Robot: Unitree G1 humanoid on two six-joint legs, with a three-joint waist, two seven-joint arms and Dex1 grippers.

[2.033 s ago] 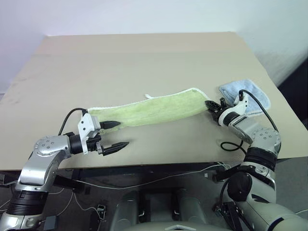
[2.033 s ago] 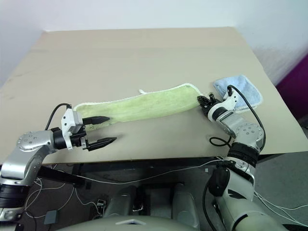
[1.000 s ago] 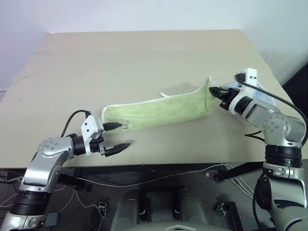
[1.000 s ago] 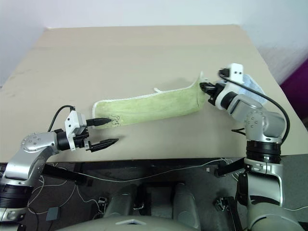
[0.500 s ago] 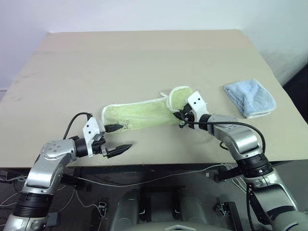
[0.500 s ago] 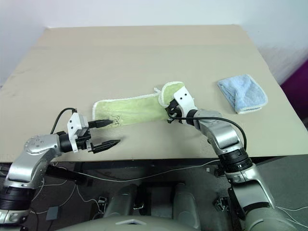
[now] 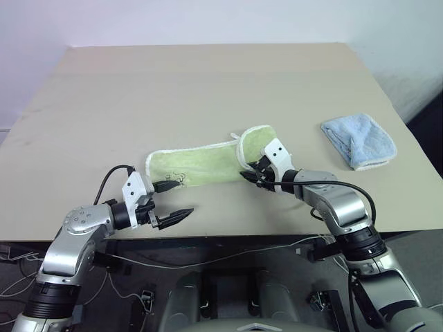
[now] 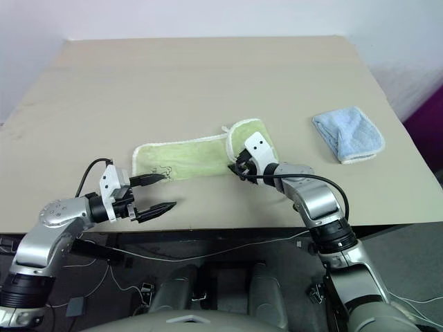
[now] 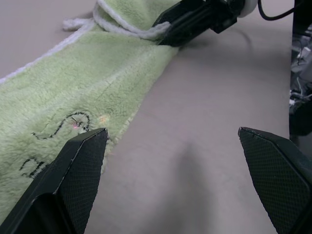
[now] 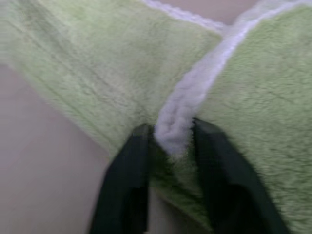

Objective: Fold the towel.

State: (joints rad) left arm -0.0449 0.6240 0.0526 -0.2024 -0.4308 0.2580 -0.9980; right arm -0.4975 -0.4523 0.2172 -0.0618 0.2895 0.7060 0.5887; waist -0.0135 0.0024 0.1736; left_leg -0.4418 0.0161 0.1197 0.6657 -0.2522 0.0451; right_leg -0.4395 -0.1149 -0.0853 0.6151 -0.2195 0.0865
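Yellow-green terry, the towel (image 7: 201, 165) lies near the desk's (image 7: 208, 90) front edge, its right end folded back over itself. The right gripper (image 10: 170, 146) has its jaws slightly apart around the white edging of that fold. The left gripper (image 9: 173, 146) hovers with jaws wide and empty at the towel's left end; a light blue towel (image 7: 360, 140) lies well apart.

Head stereo pair looking forward and down over the counter (image 7: 208, 90), left wrist camera low and near the towel (image 9: 73, 87), right wrist camera very close on its white edging (image 10: 190, 105), all views sharing the towel's folded end
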